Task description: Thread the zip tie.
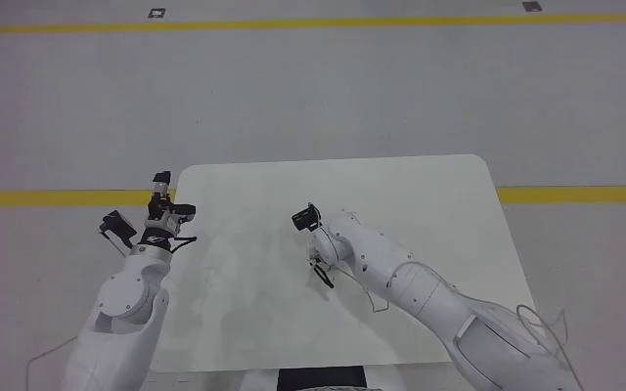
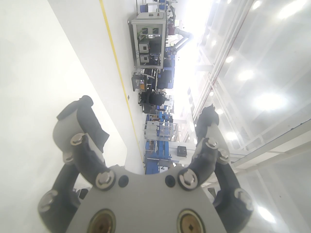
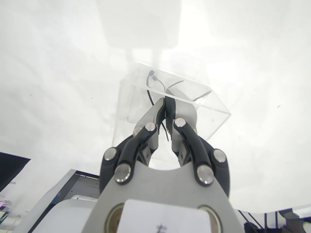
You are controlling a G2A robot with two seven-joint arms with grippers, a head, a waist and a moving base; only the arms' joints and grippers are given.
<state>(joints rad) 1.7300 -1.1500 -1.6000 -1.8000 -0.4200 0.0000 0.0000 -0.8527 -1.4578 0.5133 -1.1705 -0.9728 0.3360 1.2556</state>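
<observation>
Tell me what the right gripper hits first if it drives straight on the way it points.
Most likely the clear box: the right gripper, shut on the zip tie, points at its near upper edge, with the table behind. Depth is unclear.

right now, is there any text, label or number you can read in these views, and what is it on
No text reads clearly.
White label behind the right gripper: a dark mark cut off at the picture's edge, unreadable.
Dark floor marker, and another: too small to read.
Equipment cabinet panels: too blurred to read.
</observation>
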